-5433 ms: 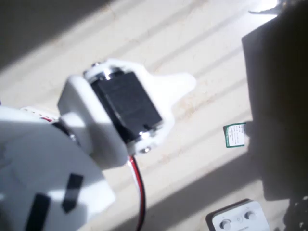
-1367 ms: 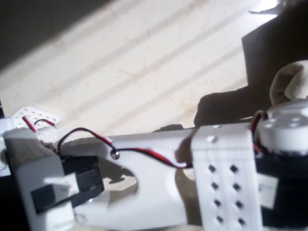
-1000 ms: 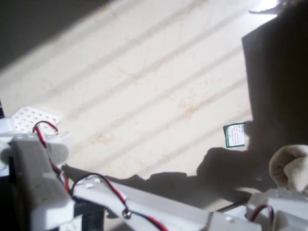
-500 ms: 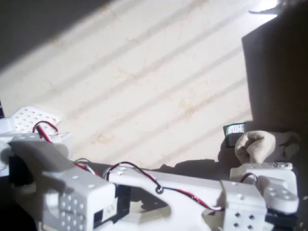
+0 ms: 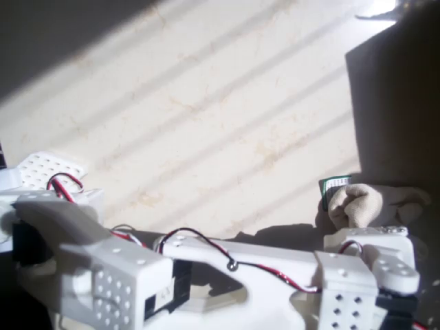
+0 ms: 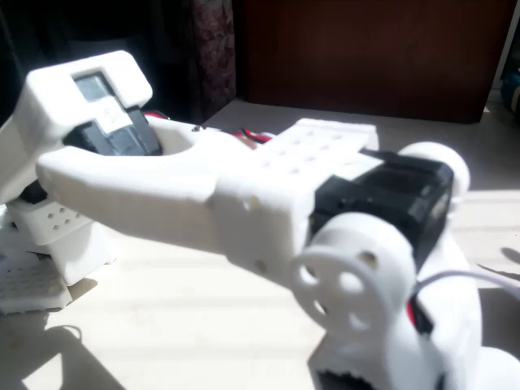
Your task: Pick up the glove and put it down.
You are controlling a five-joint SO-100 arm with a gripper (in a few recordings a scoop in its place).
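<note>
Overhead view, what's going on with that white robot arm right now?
The white arm stretches across the bottom of the overhead view, reaching to the right where the beige glove sits just above its gripper end, in shadow. The glove partly covers a small green-and-white card on the sunlit table. Whether the gripper holds the glove cannot be told.

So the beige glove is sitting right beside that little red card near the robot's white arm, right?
Not quite: the card is green and white, not red. The overhead view shows it right beside the beige glove, which partly overlaps it, near the robot's white arm.
</note>
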